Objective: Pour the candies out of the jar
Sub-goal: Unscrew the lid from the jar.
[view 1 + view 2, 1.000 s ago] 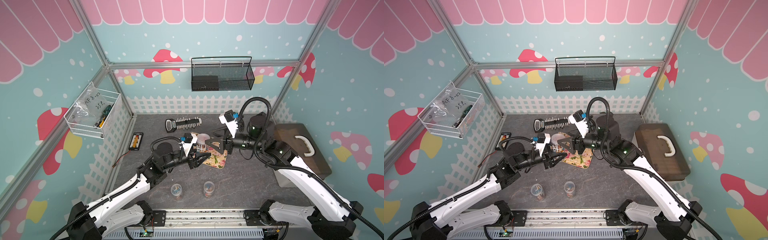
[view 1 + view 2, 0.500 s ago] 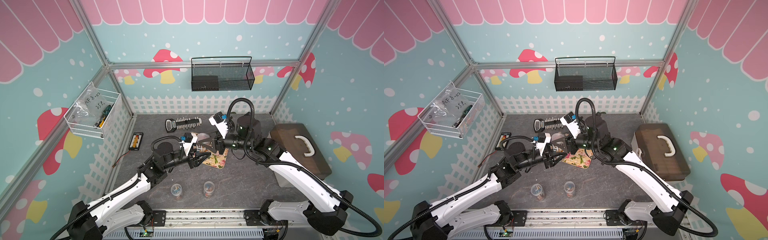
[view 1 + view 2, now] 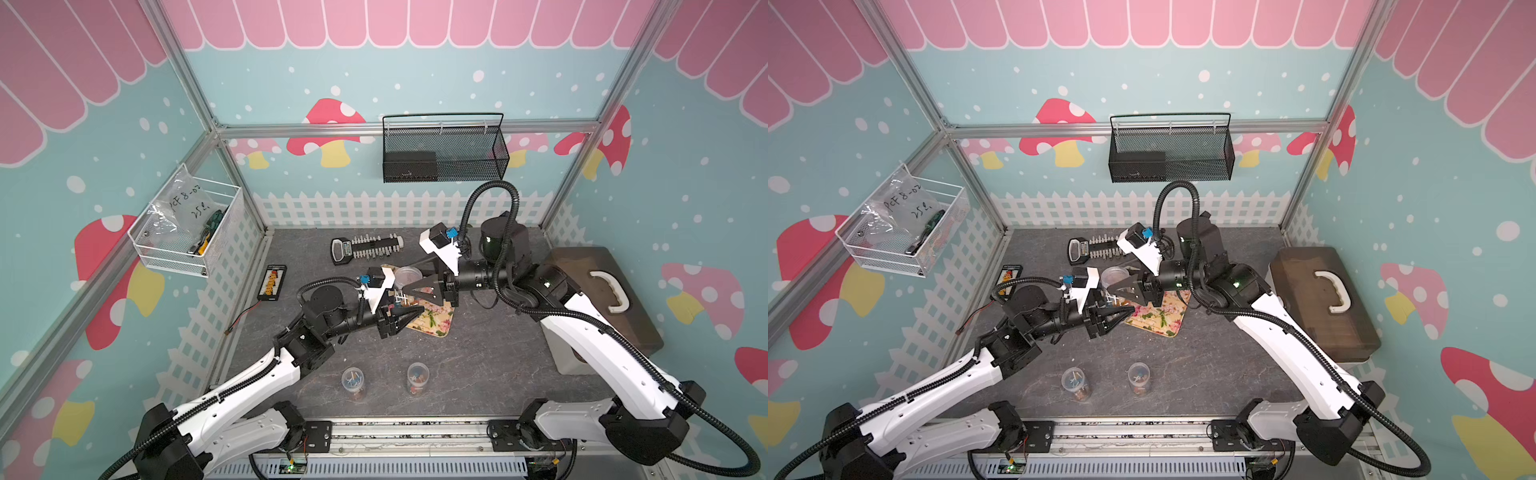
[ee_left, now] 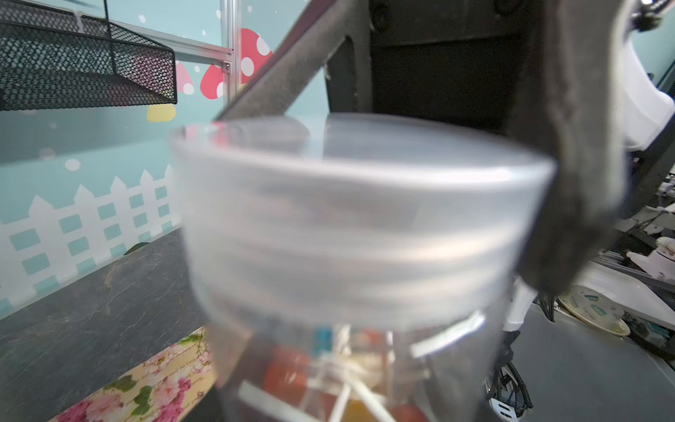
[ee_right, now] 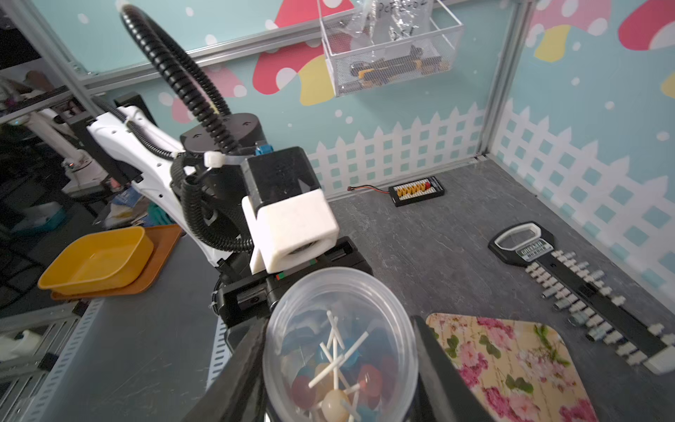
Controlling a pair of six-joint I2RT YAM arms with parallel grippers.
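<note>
Right tool is in from the right side of the bench and clamped on the lid, one finger on each side of its rim. The left tool comes in lower from the left, pressed tight on the body of the jar just under that lid. So both arms are on the one jar, which is upright with the lid on.

The right wrist view looks straight down through the clear top. The candies are piled in the bottom, with red, blue, orange and pale heads and white sticks crossing over them.

The jar is held up in the air, over the back-left corner of the floral mat. The left wrist view is smeared, but the jar's base hangs well above the bench.

Further out, a black rack lies flat toward the back edge, just behind the mat. A small board with orange plugs lies by the left edge. Near the front edge stand a small jar and a second small jar, side by side but apart, each with coloured bits inside.

A brown case with a white handle fills the right edge. A black basket hangs on the back wall and a white basket on the left wall.
</note>
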